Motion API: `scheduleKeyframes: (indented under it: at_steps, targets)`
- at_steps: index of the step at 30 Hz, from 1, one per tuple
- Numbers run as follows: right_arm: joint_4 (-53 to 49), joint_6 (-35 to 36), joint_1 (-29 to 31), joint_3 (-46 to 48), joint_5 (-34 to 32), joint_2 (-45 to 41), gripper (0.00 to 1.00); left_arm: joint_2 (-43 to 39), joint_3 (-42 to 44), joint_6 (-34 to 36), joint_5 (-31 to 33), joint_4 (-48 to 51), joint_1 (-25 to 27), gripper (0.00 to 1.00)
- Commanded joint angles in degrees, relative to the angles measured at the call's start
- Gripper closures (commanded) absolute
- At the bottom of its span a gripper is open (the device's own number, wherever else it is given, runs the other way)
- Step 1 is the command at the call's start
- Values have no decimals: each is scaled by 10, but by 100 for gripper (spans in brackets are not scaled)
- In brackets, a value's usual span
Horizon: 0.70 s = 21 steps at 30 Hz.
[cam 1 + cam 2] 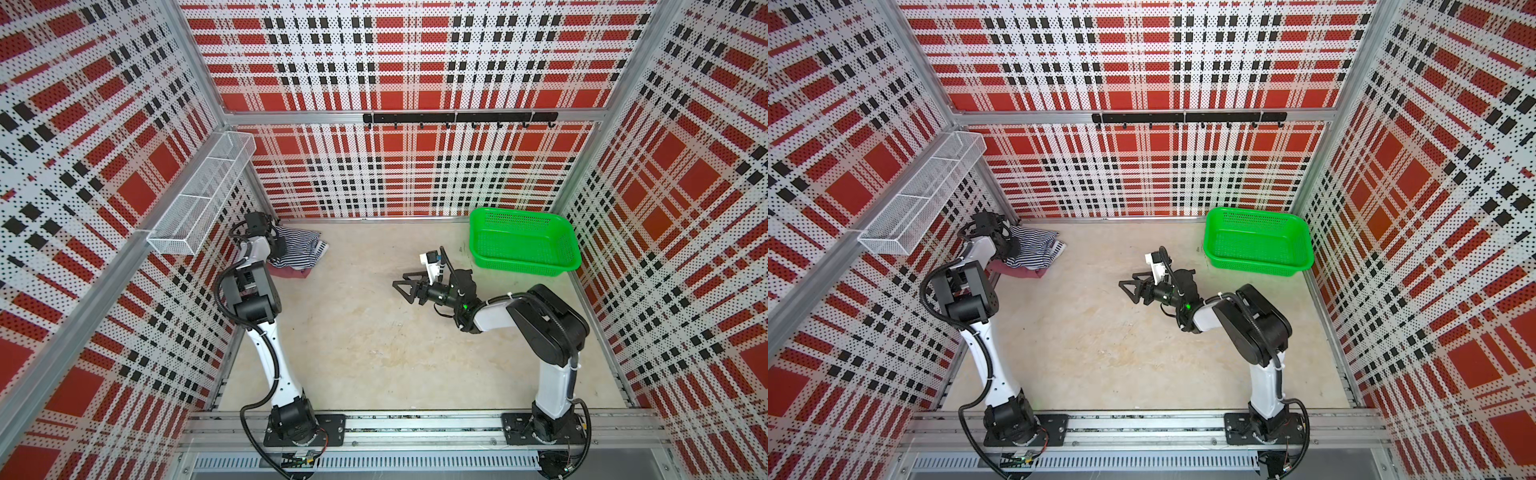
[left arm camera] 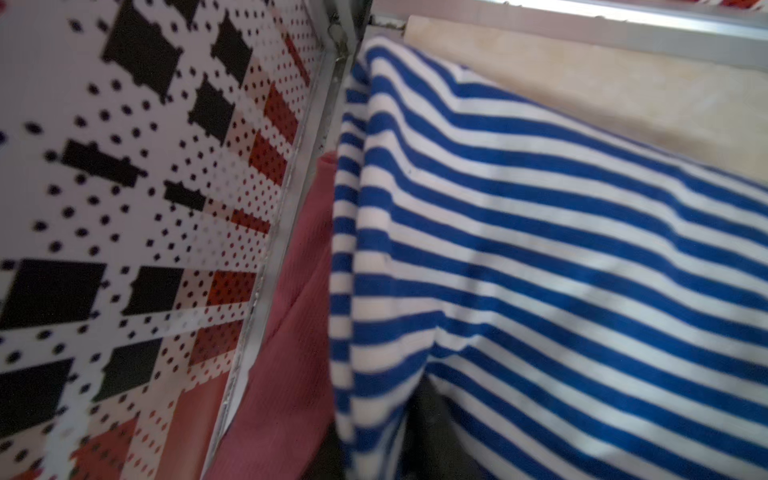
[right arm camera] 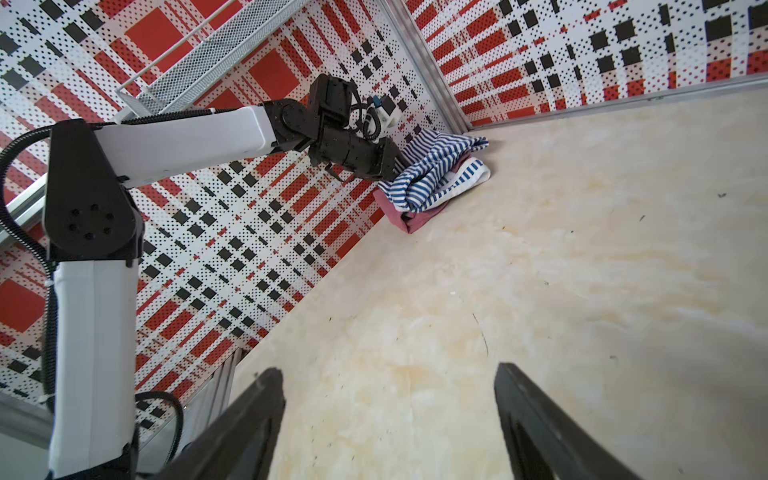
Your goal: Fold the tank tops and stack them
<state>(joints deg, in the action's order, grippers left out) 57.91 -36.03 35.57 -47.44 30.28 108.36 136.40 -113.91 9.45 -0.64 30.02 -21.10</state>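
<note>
Navy-and-white striped knit tank top (image 1: 298, 248) lies bunched atop the dusty-rose knit tank top (image 1: 293, 273), both crammed into the far left corner against the plaid perforated wall (image 1: 197, 268); left gripper (image 1: 277, 244) is buried in the stripes, jaws hidden, grip impossible to tell; right gripper (image 1: 409, 286) hangs wide open, empty; squaring the stack wants the beige tabletop (image 1: 357, 332), open in the middle, away from that wall.

Perforated walls (image 1: 415, 62) printed in red, black and white plaid are closing in the tabletop (image 1: 374, 340) on three sides, with aluminium posts (image 1: 196, 62) running up the two far corners. A white wire shelf (image 1: 203, 187) is hanging on the left wall, and a black hook rail (image 1: 457, 117) is running along the back wall. Even light is falling on the pale, marbled beige surface, which is showing faint stains.
</note>
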Motion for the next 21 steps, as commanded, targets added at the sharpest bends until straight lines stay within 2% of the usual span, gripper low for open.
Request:
scheduleKeyframes:
  at_steps: [1,2,5,9,10,13,14,16,21]
  targets:
    - [-103,64,-6,6,-19,-67,17,-7,-6,-3,30,-8,-5,9]
    - [-148,79,-9,2,-29,-85,17,-21,4,-5,42,-10,-5,2]
    - [-300,132,-26,-16,-80,-142,15,-85,58,-32,97,-41,-4,2]
    - [-472,182,-69,-46,-152,-202,12,-223,195,-120,179,-136,2,2]
    - [-495,190,-83,-46,-166,-218,11,-258,236,-143,200,-159,4,2]
    - [-549,221,-121,-45,-221,-263,0,-361,351,-191,230,-214,23,2]
    - [-566,234,-132,-46,-248,-273,0,-391,386,-199,241,-229,34,2]
    - [-599,266,-158,-44,-305,-288,0,-455,463,-207,263,-257,72,2]
    - [-592,284,-239,-7,-356,-290,0,-576,631,-240,271,-314,188,2]
